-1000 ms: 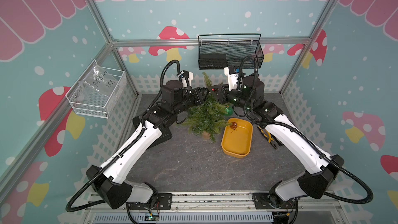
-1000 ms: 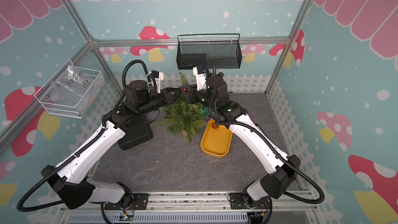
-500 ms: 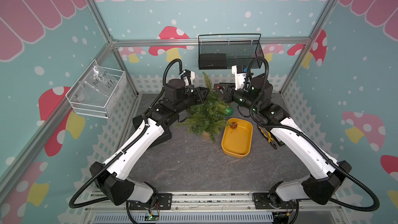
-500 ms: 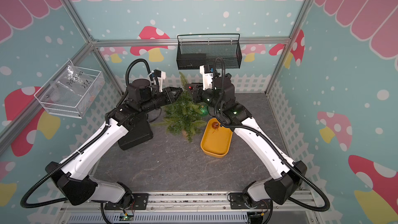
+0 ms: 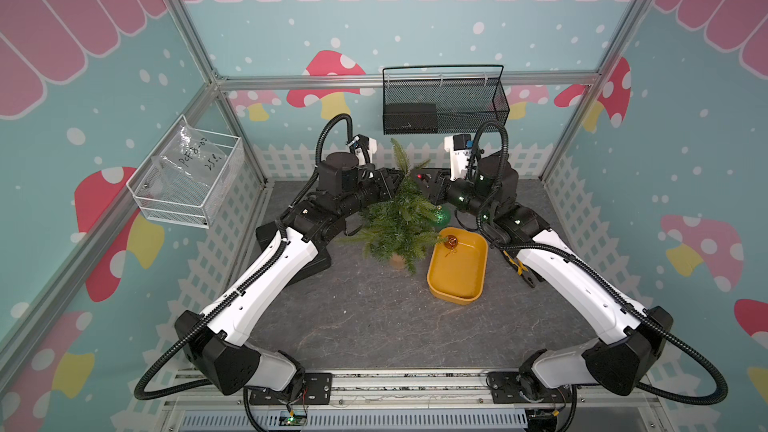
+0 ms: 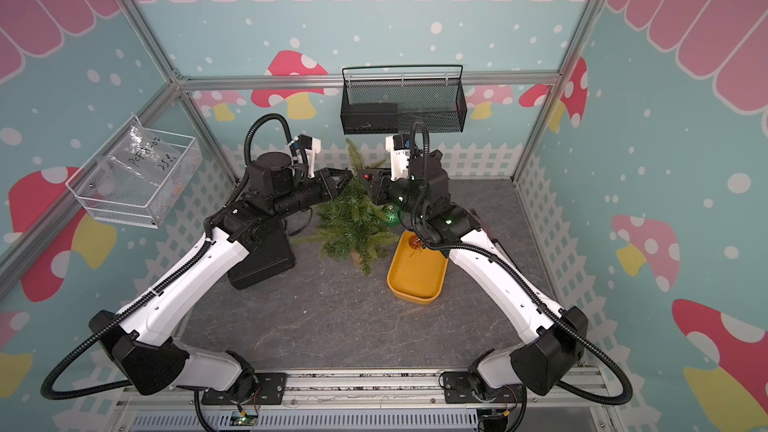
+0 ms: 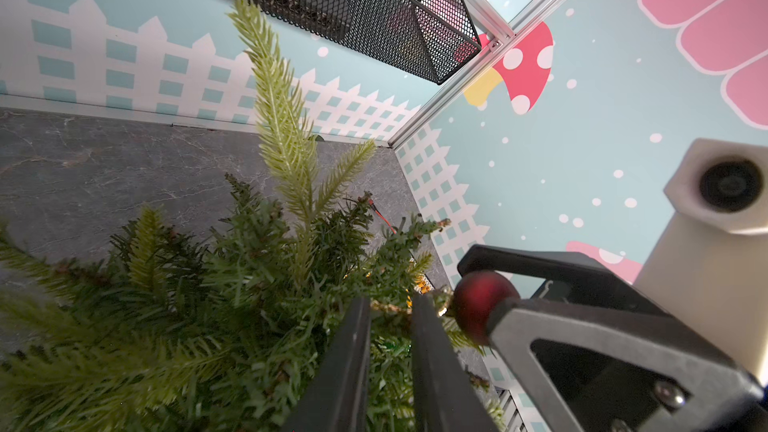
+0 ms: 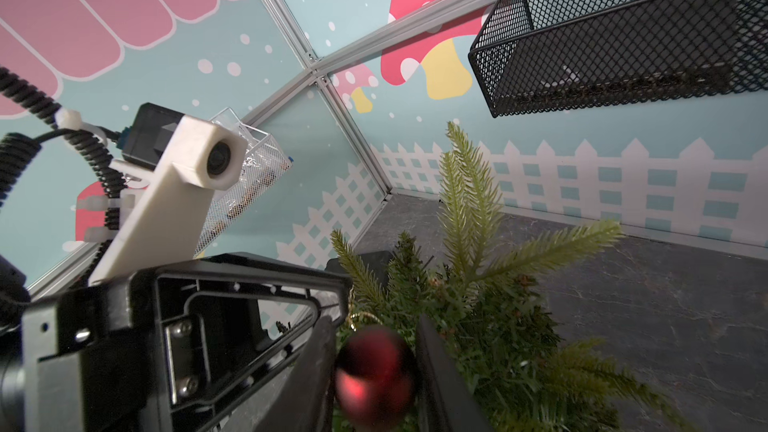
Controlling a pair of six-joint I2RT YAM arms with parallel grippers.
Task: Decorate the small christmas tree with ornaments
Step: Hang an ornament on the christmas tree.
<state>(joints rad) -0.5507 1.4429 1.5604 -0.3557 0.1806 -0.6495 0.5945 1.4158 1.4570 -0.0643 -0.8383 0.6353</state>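
**Top views.** In both top views, find the small christmas tree (image 5: pixel 395 222) at the rear centre of the table. The left gripper (image 5: pixel 397 178) enters its crown from 10 o'clock. The right gripper (image 5: pixel 424 181) enters from 2 o'clock, clenched on the red ornament (image 5: pixel 420 177). The green ornament (image 6: pixel 390 214) hangs at the tree's 3 o'clock. The amber ornament (image 5: pixel 450 240) lies in the yellow tray (image 5: pixel 457 299) at 4 o'clock. Over the last second both grippers have stayed at the crown.

**Left wrist view.** The left fingers (image 7: pixel 349 367) have drawn closer together. A narrow gap remains, with the red ornament's gold loop in it. You cannot tell whether the loop is pinched yet. The red ornament (image 7: pixel 478 305) sits just beside that gap.

**Right wrist view.** The red ornament (image 8: pixel 376 376) sits between the jaws, its gold loop (image 8: pixel 361 317) toward the foliage.

**Meaning.** The left gripper is probably taking the loop for hanging. One ornament is hung and two remain.
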